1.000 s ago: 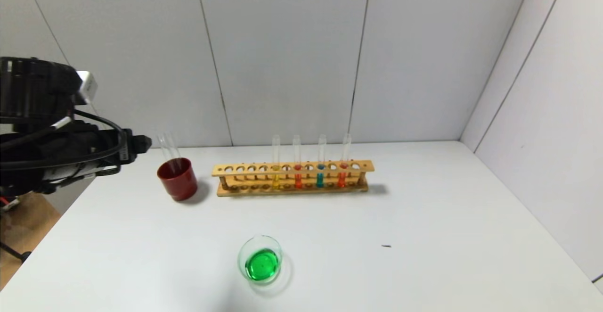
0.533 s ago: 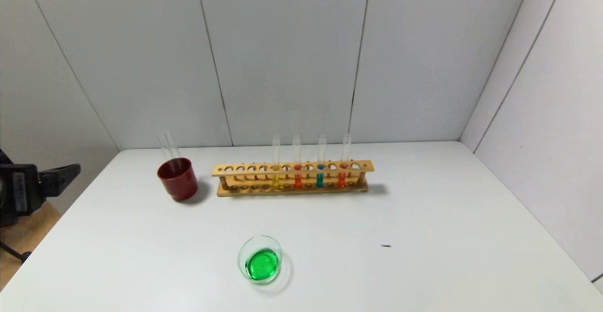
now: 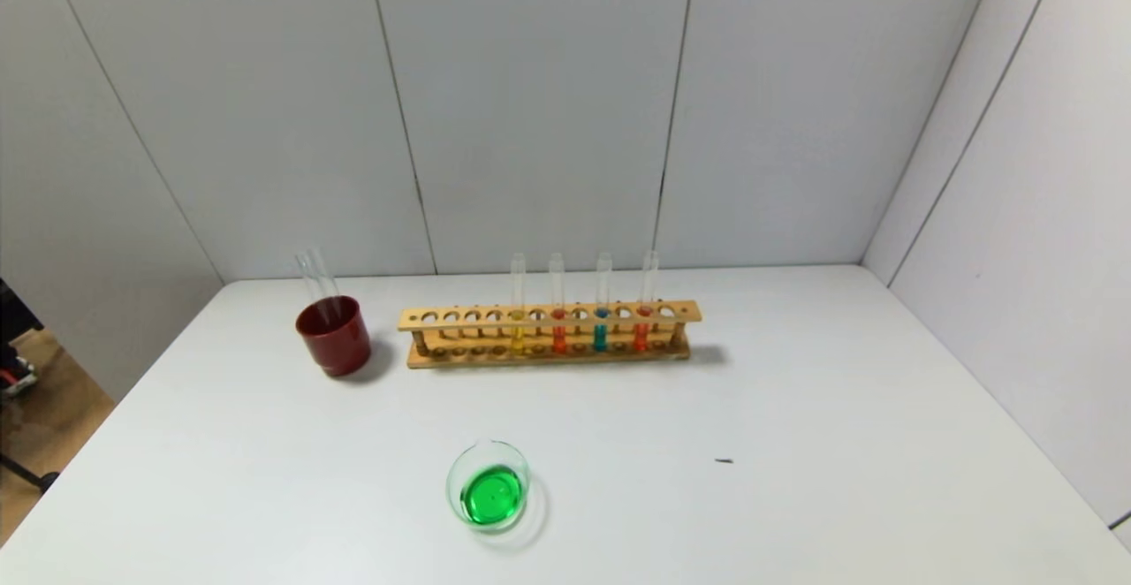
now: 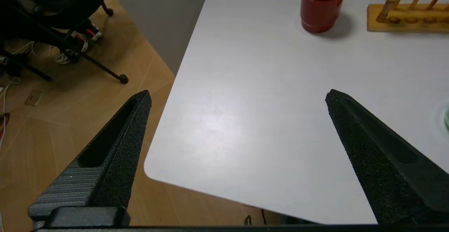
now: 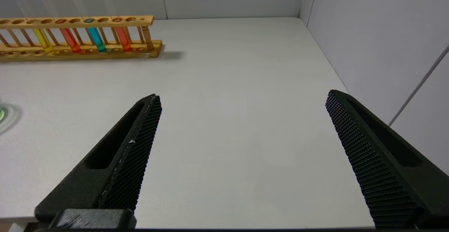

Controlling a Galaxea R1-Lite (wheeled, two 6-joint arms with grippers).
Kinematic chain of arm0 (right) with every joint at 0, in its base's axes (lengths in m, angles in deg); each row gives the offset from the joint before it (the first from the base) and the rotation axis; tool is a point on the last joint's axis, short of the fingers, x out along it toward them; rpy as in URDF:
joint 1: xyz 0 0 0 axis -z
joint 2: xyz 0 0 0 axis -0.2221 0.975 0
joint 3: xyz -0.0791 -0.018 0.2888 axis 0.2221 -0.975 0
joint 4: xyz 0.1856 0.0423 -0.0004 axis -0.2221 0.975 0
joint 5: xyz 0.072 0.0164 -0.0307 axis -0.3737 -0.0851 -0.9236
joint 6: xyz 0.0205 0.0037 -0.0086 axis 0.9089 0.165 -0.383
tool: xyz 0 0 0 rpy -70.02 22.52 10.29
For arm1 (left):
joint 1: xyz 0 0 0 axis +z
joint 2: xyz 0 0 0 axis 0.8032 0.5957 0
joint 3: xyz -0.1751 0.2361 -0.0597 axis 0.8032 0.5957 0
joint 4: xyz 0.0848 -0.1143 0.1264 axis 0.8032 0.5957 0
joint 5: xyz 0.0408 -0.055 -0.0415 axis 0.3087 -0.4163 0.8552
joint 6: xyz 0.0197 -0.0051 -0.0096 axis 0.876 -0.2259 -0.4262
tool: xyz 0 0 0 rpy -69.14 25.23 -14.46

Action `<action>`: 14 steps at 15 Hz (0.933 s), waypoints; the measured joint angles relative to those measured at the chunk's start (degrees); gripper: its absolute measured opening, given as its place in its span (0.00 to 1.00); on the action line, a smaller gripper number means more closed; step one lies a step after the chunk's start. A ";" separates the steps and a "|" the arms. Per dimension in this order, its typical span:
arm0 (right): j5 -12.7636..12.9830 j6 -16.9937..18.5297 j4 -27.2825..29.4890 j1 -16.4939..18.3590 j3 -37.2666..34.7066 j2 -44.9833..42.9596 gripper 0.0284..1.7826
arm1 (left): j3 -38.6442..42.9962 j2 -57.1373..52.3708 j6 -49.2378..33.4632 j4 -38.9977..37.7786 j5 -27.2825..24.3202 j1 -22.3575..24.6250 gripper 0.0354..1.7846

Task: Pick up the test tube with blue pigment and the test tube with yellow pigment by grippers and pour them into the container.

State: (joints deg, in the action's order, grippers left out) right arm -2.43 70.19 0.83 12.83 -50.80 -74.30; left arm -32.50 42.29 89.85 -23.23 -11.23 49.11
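Note:
A tube with teal-blue liquid [image 3: 601, 336] and a tube with yellow liquid [image 3: 517, 338] stand upright in the wooden rack [image 3: 548, 315]; both also show in the right wrist view, teal [image 5: 94, 39] and yellow [image 5: 44, 40]. The clear glass container [image 3: 488, 486] sits at the table's front middle and holds green liquid. Neither gripper shows in the head view. My left gripper [image 4: 238, 93] is open and empty above the table's front left corner. My right gripper [image 5: 243, 95] is open and empty above the table's front right part.
A dark red cup [image 3: 333, 338] left of the rack holds two empty clear tubes [image 3: 316, 277]. Two tubes with orange-red liquid [image 3: 558, 338] also stand in the rack. Walls close the back and right. The floor and a chair base [image 4: 70, 32] lie left of the table.
My left arm, which filled the head view's left side beside the red cup, has drawn back to the left and left that view. Nothing on the table moved.

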 joint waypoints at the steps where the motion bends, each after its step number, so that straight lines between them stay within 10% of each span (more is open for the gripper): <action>1: 0.00 0.00 -0.02 0.00 0.00 0.00 0.96 | 0.51 -3.17 -0.01 2.56 0.02 0.00 0.98; 10: 0.00 0.00 -0.02 0.00 0.00 0.00 0.96 | 10.35 -23.48 -1.84 6.90 -1.52 3.64 0.98; 14: 0.00 0.00 -0.02 0.00 0.00 0.00 0.96 | 19.68 -29.43 -1.30 1.44 -10.14 3.97 0.98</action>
State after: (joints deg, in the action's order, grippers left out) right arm -2.43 70.19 0.80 12.83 -50.80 -74.30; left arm -12.83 12.86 88.54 -21.79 -21.37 53.08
